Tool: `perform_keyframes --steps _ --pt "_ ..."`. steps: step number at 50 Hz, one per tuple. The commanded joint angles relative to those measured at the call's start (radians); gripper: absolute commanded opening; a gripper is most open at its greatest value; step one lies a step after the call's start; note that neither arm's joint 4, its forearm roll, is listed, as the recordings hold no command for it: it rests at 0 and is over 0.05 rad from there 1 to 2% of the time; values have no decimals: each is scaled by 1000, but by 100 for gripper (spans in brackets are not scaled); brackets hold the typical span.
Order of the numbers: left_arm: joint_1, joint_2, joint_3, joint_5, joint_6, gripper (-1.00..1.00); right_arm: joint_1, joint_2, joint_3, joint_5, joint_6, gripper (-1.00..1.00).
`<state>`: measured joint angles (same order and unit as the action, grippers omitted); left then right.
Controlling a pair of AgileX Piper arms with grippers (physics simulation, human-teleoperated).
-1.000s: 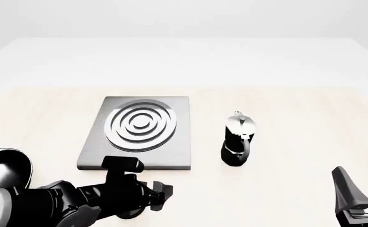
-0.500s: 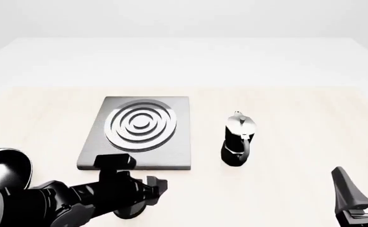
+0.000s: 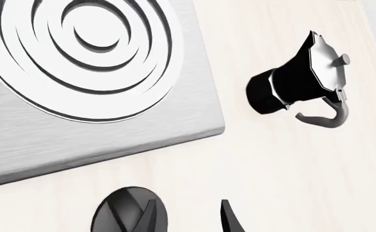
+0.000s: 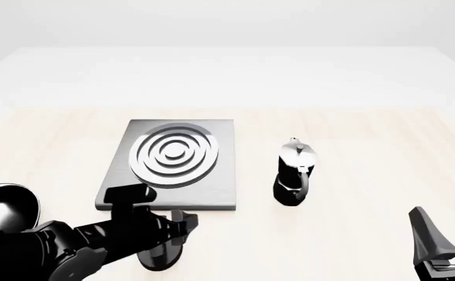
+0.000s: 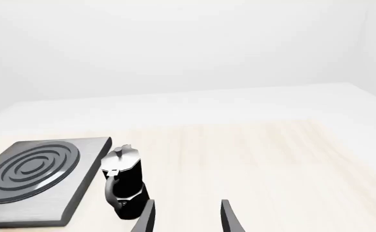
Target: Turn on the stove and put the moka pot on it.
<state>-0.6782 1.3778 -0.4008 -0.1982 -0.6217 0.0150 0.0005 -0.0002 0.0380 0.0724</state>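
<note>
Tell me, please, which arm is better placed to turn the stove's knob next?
Left. Its gripper hangs right over the black knob at the stove's near edge, while the right gripper sits far off, to the right of the moka pot.

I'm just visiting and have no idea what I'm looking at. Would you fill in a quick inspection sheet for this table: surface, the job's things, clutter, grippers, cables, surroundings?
Surface: pale wood-look table.
Job's things: grey stove lying flat, nothing on its ringed burner; its separate black knob sits on the table in front of the slab; moka pot stands upright on the table to the right of the stove, apart from it.
Clutter: a shiny black rounded object at the front view's left edge, partly cut off.
Grippers: left gripper open, low over the knob, one finger across it; right gripper open, holding nothing, near the table's front right.
Cables: nothing seen.
Surroundings: plain white backdrop.
</note>
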Motion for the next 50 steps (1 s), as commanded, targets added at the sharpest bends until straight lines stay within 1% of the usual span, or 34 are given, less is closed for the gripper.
perform_keyframes --steps 1,41,45,47,49,50 --pt "21 -7 24 4 -1 100 5 0 0 -1 -2 100" --pt "51 -48 49 22 13 100 17 0 0 -6 -6 100" --pt "59 -67 41 34 29 100 18 0 0 -8 -6 100" --pt "92 -93 37 50 54 100 19 0 0 -9 -6 100" --pt "98 -125 25 73 68 100 20 0 0 -10 -5 100" --pt "118 -161 17 95 92 100 20 0 0 -10 -5 100"
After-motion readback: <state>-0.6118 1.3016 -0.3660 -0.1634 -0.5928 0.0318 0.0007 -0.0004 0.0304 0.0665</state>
